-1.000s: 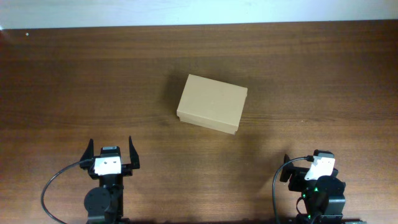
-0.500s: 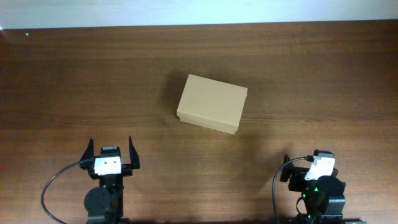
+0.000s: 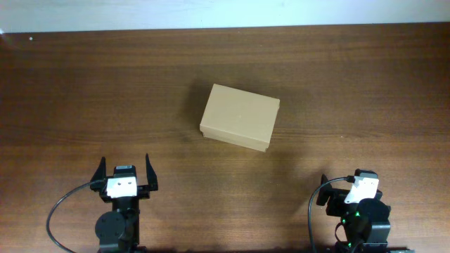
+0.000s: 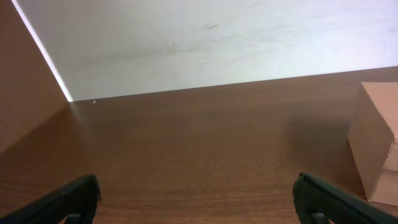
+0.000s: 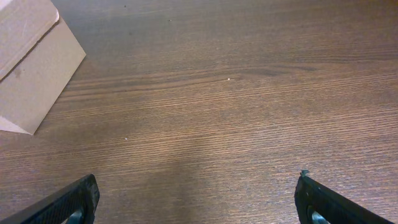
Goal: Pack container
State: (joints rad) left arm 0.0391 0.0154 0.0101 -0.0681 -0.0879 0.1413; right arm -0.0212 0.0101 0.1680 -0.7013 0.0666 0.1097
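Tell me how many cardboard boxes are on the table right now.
1. The container lies closed near the middle of the table; no other shows in any view.

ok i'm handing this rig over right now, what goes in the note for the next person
Left gripper: open, empty, at the near side.
Right gripper: open, empty, at the near side too.
Small rectangular tan cardboard box: lid shut, mid brown wooden table, ahead of both arms, touched by neither.
Done: nothing that shows.
Left: all the packing; no items to pack in view.

Robot lab; wooden table [image 3: 70,84], plain white wall [image 4: 186,43].
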